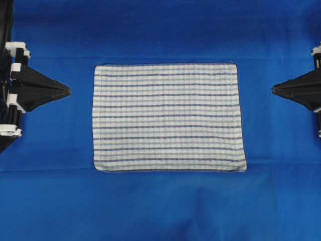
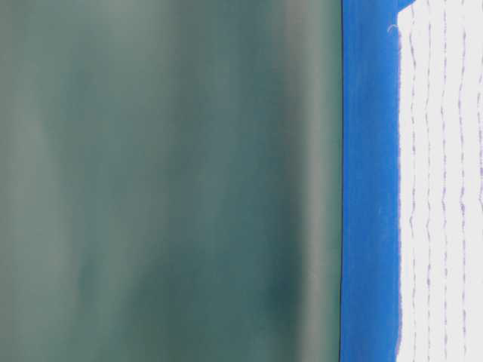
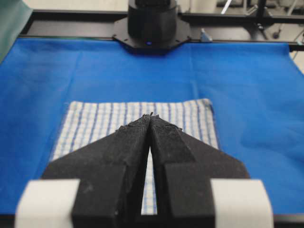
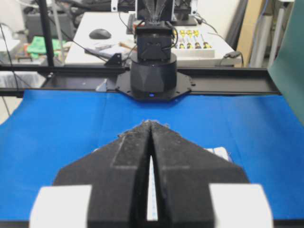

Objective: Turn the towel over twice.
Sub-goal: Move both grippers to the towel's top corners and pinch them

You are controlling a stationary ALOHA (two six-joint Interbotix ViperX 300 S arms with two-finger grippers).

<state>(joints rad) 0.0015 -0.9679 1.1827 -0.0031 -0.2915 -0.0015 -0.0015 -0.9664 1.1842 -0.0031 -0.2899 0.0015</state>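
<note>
Towel [image 1: 168, 116] spread flat and unfolded at centre of blue cloth cover [image 1: 160, 201], striped and faintly checked face up, long stripes running from one arm's side to the other. Hemmed edges lying square, no corner lifted or curled; slight fraying visible along one edge in table-level view. Left gripper [image 1: 69, 92] parked beside left short edge, apart from it, tips pressed together, holding nothing. Right gripper [image 1: 273, 90] mirrored beside right short edge, likewise apart, tips together and empty. In left wrist view, closed fingertips [image 3: 142, 124] aimed across towel toward opposite arm base [image 3: 152, 23]; in right wrist view, workbench clutter beyond far rail.

Handling, as judged: thin woven cloth, light, limp, no stiffness to hold shape; likely to sag and drape once raised, and to slide little on cloth cover. Best hold probably at hem near two corners of one long edge, one per gripper, pinched shallowly to catch towel alone and not cover beneath. Neither turn yet begun.
</note>
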